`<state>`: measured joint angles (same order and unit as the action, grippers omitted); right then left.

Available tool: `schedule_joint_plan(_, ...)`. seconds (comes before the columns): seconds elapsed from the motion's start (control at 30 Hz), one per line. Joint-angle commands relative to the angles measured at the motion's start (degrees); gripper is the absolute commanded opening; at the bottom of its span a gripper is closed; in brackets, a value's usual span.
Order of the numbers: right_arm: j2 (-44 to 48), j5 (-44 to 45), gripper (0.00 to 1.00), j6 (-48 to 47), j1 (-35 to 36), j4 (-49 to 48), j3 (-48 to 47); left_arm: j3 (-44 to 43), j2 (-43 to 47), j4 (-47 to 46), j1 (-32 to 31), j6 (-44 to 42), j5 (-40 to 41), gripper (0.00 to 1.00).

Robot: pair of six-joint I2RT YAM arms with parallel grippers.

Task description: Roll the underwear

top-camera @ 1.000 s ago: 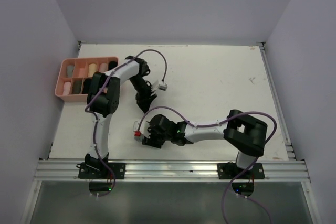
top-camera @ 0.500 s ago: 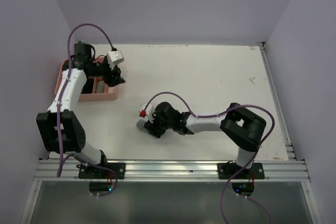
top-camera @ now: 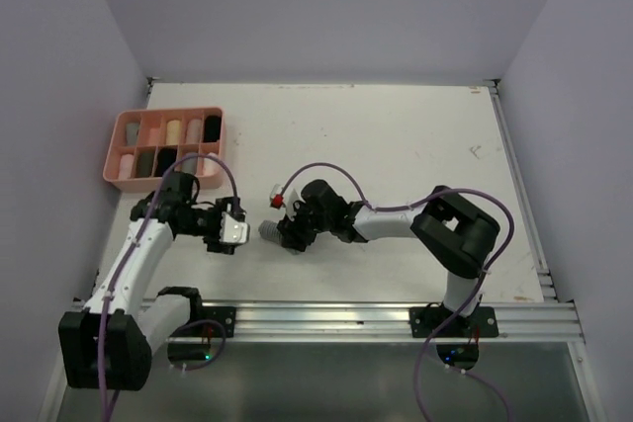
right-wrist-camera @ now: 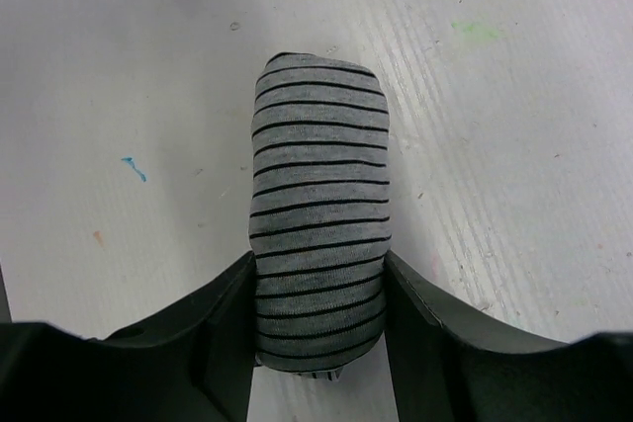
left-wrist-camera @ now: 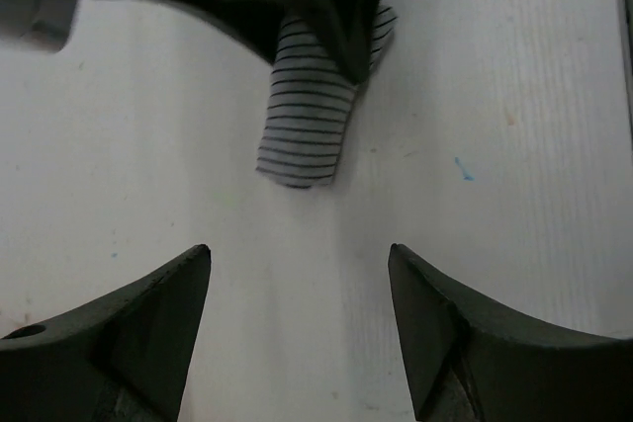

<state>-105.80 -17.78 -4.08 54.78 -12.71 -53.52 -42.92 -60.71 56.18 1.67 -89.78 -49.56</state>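
Nearest, the left gripper (left-wrist-camera: 297, 256) hangs well above the table (top-camera: 415, 145) with its jaws spread and nothing between them. It faces right toward the roll, so it looks lined up to take or steady the free end. Just to its right, the right gripper (right-wrist-camera: 316, 279) is clenched on the grey striped underwear (right-wrist-camera: 318, 195). The underwear is a tight cylinder down at the tabletop near the middle, pinched at one end, probably so that it does not spring open. Its other end juts out bare toward the left gripper, with white surface between the two. At the far left, the pink tray (top-camera: 168, 112) sits by the table's left edge, with rolled garments (top-camera: 173, 131) in its compartments. Whether a slot is free cannot be told. The widest room for swinging lies to the far right.
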Motion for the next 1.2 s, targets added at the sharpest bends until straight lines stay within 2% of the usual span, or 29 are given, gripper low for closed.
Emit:
schedule_joint_plan(0.0, -5.30, 0.55, 0.39, -0.93, -0.47, 9.72, 2.98, 7.48, 6.55, -13.52, -7.27, -0.25, 1.30, 0.76)
schedule_joint_plan(0.03, -5.30, 0.21, 0.39, -1.19, -0.47, 9.63, 3.07, 9.15, 8.83, -17.04, -11.30, 4.74, 2.27, 0.77)
schedule_joint_plan(0.07, -5.12, 0.20, 0.38, -1.20, -0.64, 9.46, 3.15, 11.86, 9.55, -23.68, -13.34, 7.22, 4.28, 0.77)
schedule_joint_plan(0.1, -5.03, 0.20, 0.38, -1.20, -0.64, 9.28, 3.24, 12.76, 9.82, -26.45, -15.45, 9.60, 5.34, 0.78)
schedule_joint_plan(0.13, -5.03, -0.15, 0.38, -1.28, -0.64, 9.02, 3.33, 13.29, 9.04, -28.39, -18.95, 12.49, 6.22, 0.78)
schedule_joint_plan(0.23, -4.94, -0.41, 0.37, -1.29, -0.64, 8.58, 3.42, 13.65, 4.83, -32.62, -22.66, 15.23, 7.81, 0.79)
schedule_joint_plan(0.33, -4.86, -0.76, 0.36, -1.37, -0.64, 8.23, 3.68, 13.39, 1.05, -37.80, -23.64, 15.86, 8.87, 0.80)
schedule_joint_plan(0.77, -4.07, -1.73, 0.35, -1.37, -0.73, 6.38, 4.91, 11.10, -13.90, -42.56, -27.34, 14.46, 13.25, 0.80)
schedule_joint_plan(0.93, -3.36, -2.26, 0.34, -1.55, -0.82, 5.24, 6.05, 8.30, -19.70, -40.37, -27.95, 14.37, 16.33, 0.74)
schedule_joint_plan(1.03, -3.19, -2.43, 0.33, -1.29, -0.99, 4.80, 6.32, 6.63, -22.07, -36.69, -28.04, 12.62, 16.60, 0.67)
schedule_joint_plan(1.17, -2.66, -2.35, 0.34, -0.58, -1.43, 4.27, 6.50, 4.60, -24.45, -31.67, -28.57, 11.56, 18.18, 0.47)
